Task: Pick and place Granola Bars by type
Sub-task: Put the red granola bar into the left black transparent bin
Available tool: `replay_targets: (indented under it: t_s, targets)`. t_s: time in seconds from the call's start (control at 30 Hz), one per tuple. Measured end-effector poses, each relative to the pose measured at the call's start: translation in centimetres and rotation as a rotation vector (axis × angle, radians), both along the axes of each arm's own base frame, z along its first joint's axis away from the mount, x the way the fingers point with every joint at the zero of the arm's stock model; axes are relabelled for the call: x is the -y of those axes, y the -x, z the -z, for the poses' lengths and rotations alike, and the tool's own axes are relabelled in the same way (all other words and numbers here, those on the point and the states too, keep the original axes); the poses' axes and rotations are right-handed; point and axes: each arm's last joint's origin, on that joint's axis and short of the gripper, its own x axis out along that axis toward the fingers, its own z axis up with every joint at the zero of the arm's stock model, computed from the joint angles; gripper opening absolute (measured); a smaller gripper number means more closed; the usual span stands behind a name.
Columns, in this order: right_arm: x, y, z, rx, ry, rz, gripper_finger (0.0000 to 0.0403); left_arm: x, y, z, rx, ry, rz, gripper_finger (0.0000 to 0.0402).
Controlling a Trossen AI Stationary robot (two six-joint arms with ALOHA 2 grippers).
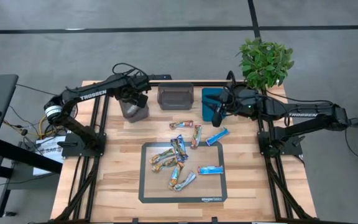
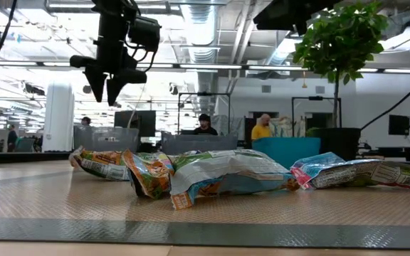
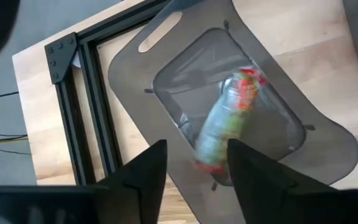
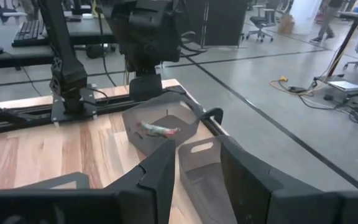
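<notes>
Several foil-wrapped granola bars (image 1: 178, 158) lie on and around a dark mat (image 1: 182, 198); two bright blue ones (image 1: 217, 136) (image 1: 211, 169) lie toward the right. In the low view the bars (image 2: 212, 174) rest flat on the table. My left gripper (image 3: 194, 168) (image 2: 112, 87) hangs open above the left grey bin (image 3: 135, 81), pointing down. One multicoloured bar (image 3: 229, 118) (image 4: 160, 129) lies inside that bin. My right gripper (image 4: 194, 168) (image 1: 217, 117) is open and empty high above the blue bin (image 1: 209, 96).
A second grey bin (image 1: 176, 96) (image 4: 197, 165) stands between the left grey bin and the blue one along the table's far edge. A potted plant (image 1: 265, 62) stands at the far right corner. People sit at desks beyond the table (image 2: 205, 124).
</notes>
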Motion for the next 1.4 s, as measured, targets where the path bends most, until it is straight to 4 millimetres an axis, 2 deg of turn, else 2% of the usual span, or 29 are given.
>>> replay_targets:
  t_s: [0.17, 0.27, 0.43, 0.57, 0.67, 0.8, 0.97, 1.2, 1.4]
  targets:
    - [0.0, 0.0, 0.1, -0.008, -0.001, 0.0, 0.0122, 0.0, -0.2, 0.0, 0.006, -0.005, 0.031, 0.0189]
    - [0.0, 0.3, 0.2, -0.031, -0.004, -0.001, 0.0122, 0.2, -1.4, -0.1, 0.094, -0.001, 0.121, 0.0191]
    - [-0.2, 1.0, 0.1, -0.059, -0.015, -0.032, 0.0122, 2.0, -4.8, -0.5, 0.321, 0.069, 0.464, 0.0186]
    - [-0.4, 1.5, 0.4, -0.105, -0.031, -0.067, 0.0122, 4.5, -7.4, -1.3, 0.42, 0.006, 0.765, 0.0185]
    - [-0.5, 1.7, 0.8, -0.148, -0.045, -0.091, 0.0122, 6.0, -9.0, -1.3, 0.447, -0.05, 0.913, 0.0185]
    - [-1.0, 1.6, 1.1, -0.179, -0.059, -0.16, 0.0122, 6.5, -11.0, 0.7, 0.453, -0.007, 1.013, 0.0185]
    - [-1.8, 1.6, 1.4, -0.202, -0.065, -0.211, 0.0122, 6.3, -13.2, 3.9, 0.425, 0.058, 1.038, 0.0185]
    - [-2.3, 1.6, 1.4, -0.204, -0.069, -0.226, 0.0122, 5.5, -16.5, 7.0, 0.333, 0.076, 1.097, 0.0185]
    - [-2.5, 1.6, 1.4, -0.203, -0.069, -0.238, 0.0122, 4.8, -18.4, 8.7, 0.27, 0.091, 1.133, 0.0184]
